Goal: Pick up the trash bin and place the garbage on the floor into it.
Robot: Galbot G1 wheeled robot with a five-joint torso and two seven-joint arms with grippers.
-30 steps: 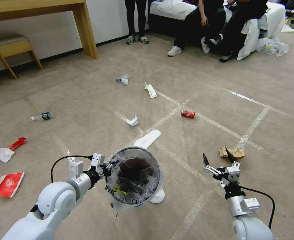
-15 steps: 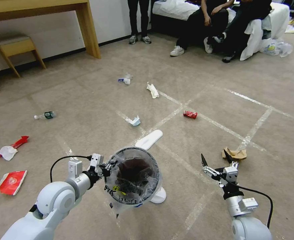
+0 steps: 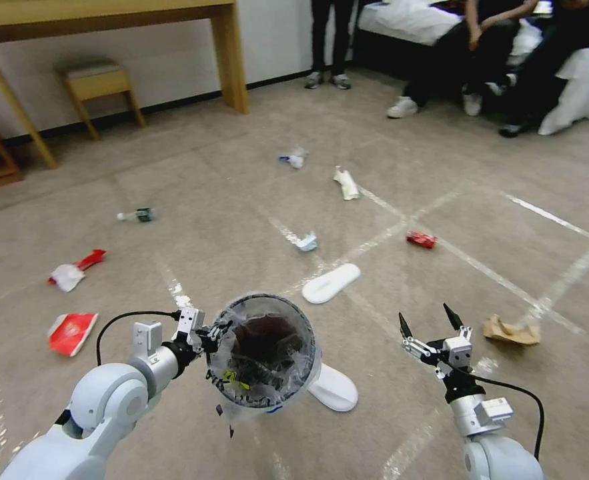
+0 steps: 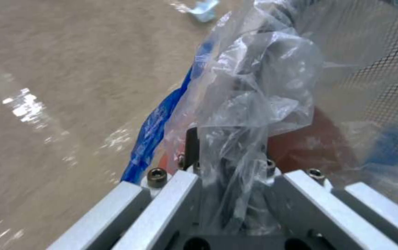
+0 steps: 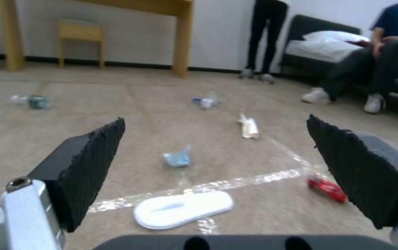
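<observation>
At floor level, step in hand: the trash bin [image 3: 265, 360] is already lifted; collection of the garbage is under way, with litter spread across the floor [image 3: 227, 200].
Left gripper [image 3: 209, 332]: pinches the bin rim through the clear liner [image 4: 250, 104] and holds the bin clear of the carpet.
Right gripper [image 3: 432, 321]: spread wide, empty, hovering low.
Nearest targets: one white slipper [image 3: 331, 283] just ahead; a second slipper [image 3: 334, 388] partly under the bin; a brown paper bag [image 3: 511, 331] to the right; a red can [image 3: 421, 239] farther on.
Next move, judged: lower the right gripper onto one flat item, pinch it at an edge, carry it over the bin mouth.
Open room: carpet ahead is littered; the wooden counter [image 3: 231, 57] and stool [image 3: 97, 80] stand close together.
</observation>
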